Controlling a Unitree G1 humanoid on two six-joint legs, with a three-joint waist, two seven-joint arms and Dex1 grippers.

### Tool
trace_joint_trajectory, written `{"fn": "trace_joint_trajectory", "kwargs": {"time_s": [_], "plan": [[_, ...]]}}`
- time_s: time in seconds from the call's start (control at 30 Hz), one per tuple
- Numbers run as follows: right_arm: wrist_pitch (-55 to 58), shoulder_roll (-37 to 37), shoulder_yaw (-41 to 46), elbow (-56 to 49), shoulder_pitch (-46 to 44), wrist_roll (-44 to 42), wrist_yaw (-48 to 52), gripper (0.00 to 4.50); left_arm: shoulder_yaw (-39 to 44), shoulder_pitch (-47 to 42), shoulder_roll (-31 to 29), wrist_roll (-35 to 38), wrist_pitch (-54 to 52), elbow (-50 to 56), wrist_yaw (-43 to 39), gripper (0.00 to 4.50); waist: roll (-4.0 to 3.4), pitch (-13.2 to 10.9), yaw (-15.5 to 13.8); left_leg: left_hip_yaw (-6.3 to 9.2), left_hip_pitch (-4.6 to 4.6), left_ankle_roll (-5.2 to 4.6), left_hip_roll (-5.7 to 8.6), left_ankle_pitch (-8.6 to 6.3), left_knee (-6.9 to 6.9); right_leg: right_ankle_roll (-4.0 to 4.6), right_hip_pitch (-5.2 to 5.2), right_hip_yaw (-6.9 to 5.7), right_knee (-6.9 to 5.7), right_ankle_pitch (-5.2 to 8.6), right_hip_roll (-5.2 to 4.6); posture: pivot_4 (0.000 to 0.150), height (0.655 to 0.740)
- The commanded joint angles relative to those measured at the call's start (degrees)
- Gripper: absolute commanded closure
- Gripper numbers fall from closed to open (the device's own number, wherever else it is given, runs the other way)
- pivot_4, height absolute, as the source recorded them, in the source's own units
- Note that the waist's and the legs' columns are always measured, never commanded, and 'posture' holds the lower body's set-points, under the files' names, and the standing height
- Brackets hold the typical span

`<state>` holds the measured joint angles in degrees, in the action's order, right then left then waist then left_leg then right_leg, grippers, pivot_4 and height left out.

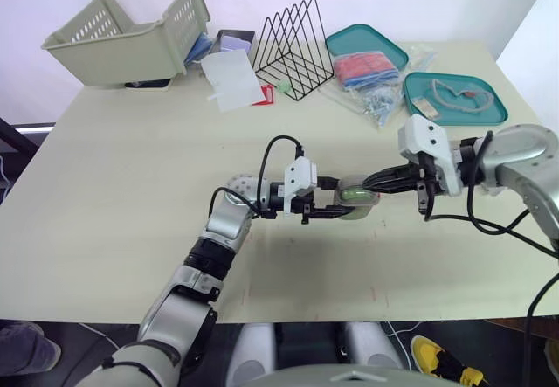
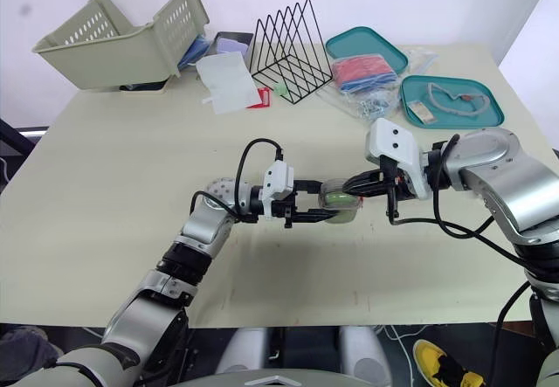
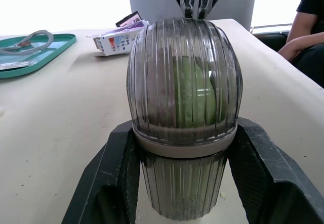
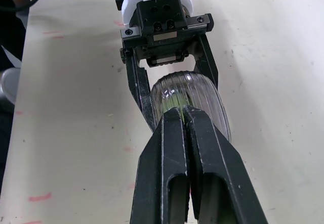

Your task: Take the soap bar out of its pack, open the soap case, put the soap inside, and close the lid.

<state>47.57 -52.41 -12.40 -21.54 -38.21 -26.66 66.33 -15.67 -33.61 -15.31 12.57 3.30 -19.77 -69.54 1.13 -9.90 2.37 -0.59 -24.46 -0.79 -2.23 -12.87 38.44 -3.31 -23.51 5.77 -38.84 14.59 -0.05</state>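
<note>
The soap case [image 1: 356,199] is a small box with a ribbed clear domed lid, and it is held above mid-table with its lid shut. A green soap bar [image 3: 195,92] shows through the lid. My left gripper [image 3: 185,128] is shut on the soap case, one finger on each side of the base below the lid's rim. My right gripper [image 4: 183,112] comes in from the opposite side with its fingers pressed together. Its tips touch the top of the lid [image 4: 195,100]. In the head views the two grippers meet at the soap case [image 2: 339,202].
At the back of the table stand a beige basket [image 1: 131,38], a black wire rack [image 1: 293,46], white paper [image 1: 231,77] and two teal trays [image 1: 354,33] [image 1: 498,112]. A small printed carton [image 3: 114,39] lies behind the case. A person's arm [image 3: 306,39] is at the table's side.
</note>
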Motion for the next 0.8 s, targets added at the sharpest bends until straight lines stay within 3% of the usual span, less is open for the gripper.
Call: {"fn": "trace_joint_trajectory", "kwargs": {"time_s": [0.03,0.4,0.8], "plan": [[1.8,-0.21,-5.61,0.12,2.16,2.83,-0.18,4.42,0.86,-0.53,0.65,0.48,-0.98,1.01,1.26,2.54,0.1,0.09,0.01,0.0,0.04,0.0,0.0,0.0,0.0,0.0,0.03,0.0,0.0,0.01,0.0,0.15,0.74],[0.67,1.92,-4.45,0.75,2.16,3.33,-0.75,4.42,0.43,-0.76,0.54,-0.37,-0.05,0.28,1.09,2.54,0.22,0.19,-0.02,-0.02,0.06,0.0,-0.01,0.0,0.0,-0.05,0.05,0.01,0.01,0.05,-0.02,0.15,0.74],[-3.29,2.95,9.15,1.78,5.04,-4.98,0.29,4.42,0.39,-0.7,0.05,-1.06,1.24,-0.78,1.32,2.54,0.22,0.16,-0.13,0.03,-0.15,0.0,0.02,0.0,0.0,0.02,-0.04,-0.01,0.06,0.0,-0.02,0.15,0.74]]}}
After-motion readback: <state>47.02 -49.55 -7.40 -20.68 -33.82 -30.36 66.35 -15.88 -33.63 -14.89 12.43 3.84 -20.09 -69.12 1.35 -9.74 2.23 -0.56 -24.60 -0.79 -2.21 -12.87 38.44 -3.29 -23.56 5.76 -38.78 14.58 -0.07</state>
